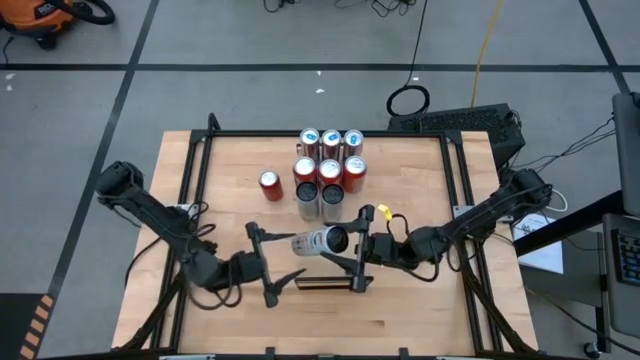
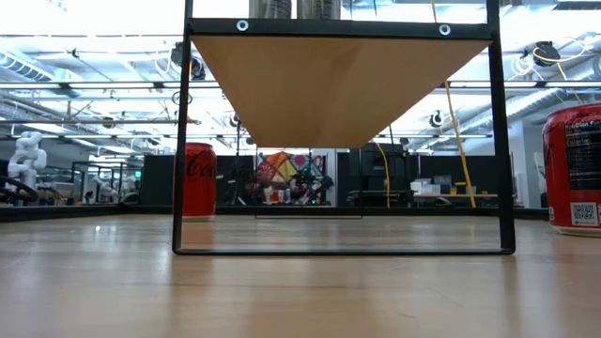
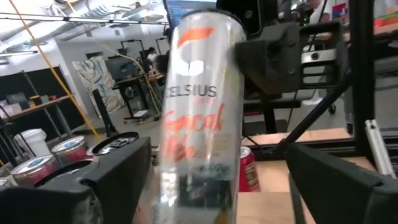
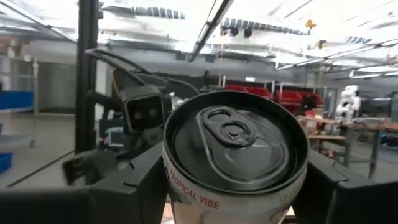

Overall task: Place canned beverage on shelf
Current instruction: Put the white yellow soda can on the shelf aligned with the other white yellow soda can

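**Two grippers meet at one white can**

One white can point(image 1: 320, 241) lies on its side in the air above the middle of the worktop point(image 1: 420, 310), between the two arms. In the left wrist view it is a tall white can with orange letters.

The right gripper point(image 1: 352, 243) is closed on the white can at its top end. In the right wrist view the can's dark lid fills the space between the two dark fingers point(image 4: 127, 180), which press on its sides.

The left gripper point(image 1: 266, 262) is just beside the bottom end of the white can. Its fingers point(image 3: 109, 168) are spread wide, one on each side of the can, with a gap showing, so it is open and not holding it.

The shelf point(image 2: 338, 84) is a pale wood board set high in a black frame point(image 2: 178, 141). Seen from above, many cans point(image 1: 330, 172) stand close together on it, toward the far edge of the worktop: some silver tops, some red, some dark.

One red can point(image 1: 270, 185) stands alone on the worktop, just left of that group. The white can is near the group but not on the shelf.
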Motion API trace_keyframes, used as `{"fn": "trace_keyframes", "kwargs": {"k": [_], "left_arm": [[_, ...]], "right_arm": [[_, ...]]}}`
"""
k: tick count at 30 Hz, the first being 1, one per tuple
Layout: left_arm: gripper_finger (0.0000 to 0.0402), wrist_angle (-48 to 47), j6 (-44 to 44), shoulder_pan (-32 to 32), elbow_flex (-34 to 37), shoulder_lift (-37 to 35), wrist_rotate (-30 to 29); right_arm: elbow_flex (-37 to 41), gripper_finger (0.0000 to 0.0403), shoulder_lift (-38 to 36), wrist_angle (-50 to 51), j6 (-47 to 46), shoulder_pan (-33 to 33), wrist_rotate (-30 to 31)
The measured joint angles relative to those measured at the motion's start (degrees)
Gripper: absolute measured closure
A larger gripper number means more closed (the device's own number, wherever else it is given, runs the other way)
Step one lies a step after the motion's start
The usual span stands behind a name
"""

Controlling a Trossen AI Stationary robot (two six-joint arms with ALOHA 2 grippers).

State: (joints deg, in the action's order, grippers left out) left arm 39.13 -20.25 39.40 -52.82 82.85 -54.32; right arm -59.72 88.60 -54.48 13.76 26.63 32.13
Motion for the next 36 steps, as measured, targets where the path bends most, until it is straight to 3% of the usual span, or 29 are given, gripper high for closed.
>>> {"fn": "trace_keyframes", "kwargs": {"k": [10,18,22,28,36], "left_arm": [[0.0018,-5.0,2.1,6.6,0.0,-3.8,-3.3],[0.0018,-16.1,10.9,8.7,0.0,-4.8,-3.4],[0.0018,-21.4,15.4,8.7,0.1,-4.9,-3.0],[0.0018,-23.7,19.1,8.6,0.1,-4.9,2.0],[0.0018,-24.7,21.5,8.6,0.1,-4.9,2.2]], "right_arm": [[0.0,0.0172,-10.2,23.9,-6.4,0.1,-0.9],[-0.1,0.0172,-21.7,44.1,-15.5,0.1,-2.4],[-0.2,0.0172,-25.8,51.2,-14.5,0.1,-6.1],[-0.2,0.0172,-27.9,61.4,-10.5,0.0,-7.3],[-0.2,0.0172,-25.3,66.3,-11.4,-2.4,-8.4]]}}
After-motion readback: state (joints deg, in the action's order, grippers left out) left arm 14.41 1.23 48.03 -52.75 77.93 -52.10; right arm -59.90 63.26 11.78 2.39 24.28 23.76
